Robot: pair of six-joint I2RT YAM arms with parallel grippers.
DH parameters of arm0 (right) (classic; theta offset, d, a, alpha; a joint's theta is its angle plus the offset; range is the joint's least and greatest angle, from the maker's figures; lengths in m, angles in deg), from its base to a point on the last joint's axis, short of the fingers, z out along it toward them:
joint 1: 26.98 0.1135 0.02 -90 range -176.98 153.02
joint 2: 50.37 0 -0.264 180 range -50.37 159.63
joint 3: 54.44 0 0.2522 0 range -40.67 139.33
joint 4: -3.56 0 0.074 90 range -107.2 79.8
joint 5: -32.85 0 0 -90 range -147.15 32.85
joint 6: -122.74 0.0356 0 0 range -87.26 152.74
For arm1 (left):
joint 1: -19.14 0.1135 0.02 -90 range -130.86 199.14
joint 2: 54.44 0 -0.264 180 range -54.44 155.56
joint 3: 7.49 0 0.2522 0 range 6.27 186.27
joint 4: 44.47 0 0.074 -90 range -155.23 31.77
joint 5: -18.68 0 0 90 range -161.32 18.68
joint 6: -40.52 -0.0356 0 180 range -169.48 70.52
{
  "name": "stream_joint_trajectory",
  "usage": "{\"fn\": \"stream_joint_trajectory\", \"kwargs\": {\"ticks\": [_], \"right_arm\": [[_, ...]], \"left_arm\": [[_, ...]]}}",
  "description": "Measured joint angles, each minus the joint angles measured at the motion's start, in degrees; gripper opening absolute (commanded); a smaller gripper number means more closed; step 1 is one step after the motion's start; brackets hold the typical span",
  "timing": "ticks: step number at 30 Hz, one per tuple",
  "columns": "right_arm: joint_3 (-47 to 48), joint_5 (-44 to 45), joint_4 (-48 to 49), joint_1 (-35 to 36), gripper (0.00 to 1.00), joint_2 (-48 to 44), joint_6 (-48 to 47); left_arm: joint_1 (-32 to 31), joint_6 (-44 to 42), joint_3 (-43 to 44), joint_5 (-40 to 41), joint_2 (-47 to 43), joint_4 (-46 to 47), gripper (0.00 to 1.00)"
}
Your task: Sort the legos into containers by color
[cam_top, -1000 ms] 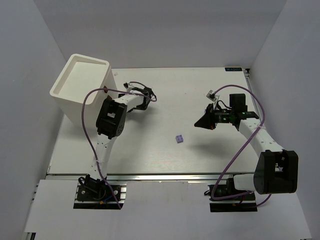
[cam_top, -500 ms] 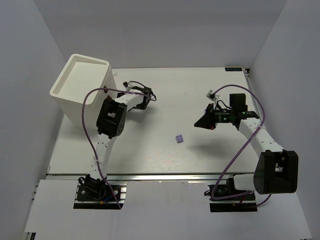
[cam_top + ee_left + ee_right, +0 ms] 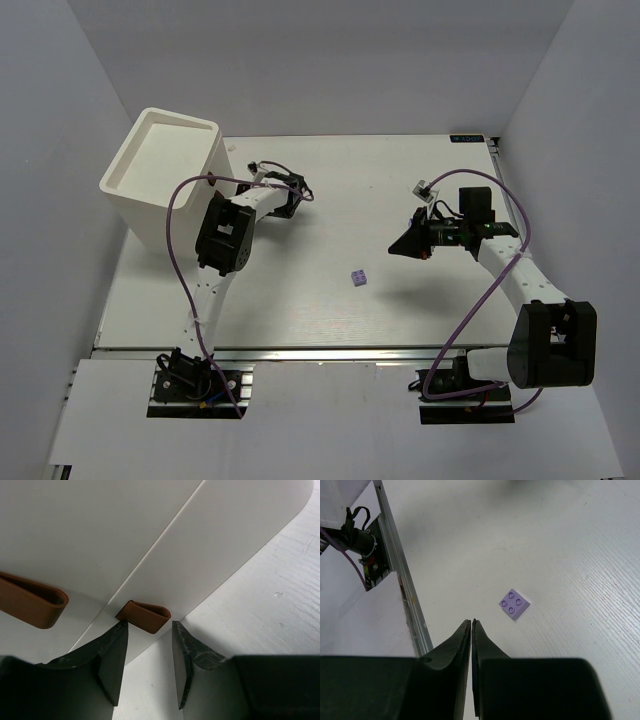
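my left claw (image 3: 148, 632) is spread just short of the drawer (image 3: 215, 555)'s brown knob (image 3: 144, 616). it looks stiff and slick, so i'd pinch its flat sides. my right claw (image 3: 471, 623) is pressed together.

Single lavender four-stud lego (image 3: 358, 278) is lying flat, studs up, on the bench (image 3: 300, 310), well apart from the tall cream-white box (image 3: 160, 170) standing upright at far left; its drawer fronts (image 3: 225, 545) are showing brown knobs (image 3: 144, 615).

Smooth cream plastic box (image 3: 160, 170), glossy lavender brick (image 3: 514, 603), grained matt table (image 3: 580, 555).
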Motion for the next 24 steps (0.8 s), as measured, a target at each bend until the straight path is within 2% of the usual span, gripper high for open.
{"fn": "stream_joint_trajectory", "kwargs": {"ticks": [8,16,24], "right_arm": [[0.31,0.00,-0.09,-0.04,0.09,0.00,-0.15],[0.33,-0.02,-0.22,-0.04,0.09,0.00,-0.24],[0.33,-0.02,-0.22,-0.04,0.09,0.00,-0.37]], "left_arm": [[0.02,0.33,0.00,-0.24,0.07,0.17,0.39],[0.02,0.52,0.00,-0.20,0.07,0.50,0.22],[0.02,0.66,-0.04,0.00,0.07,0.57,0.10]]}}
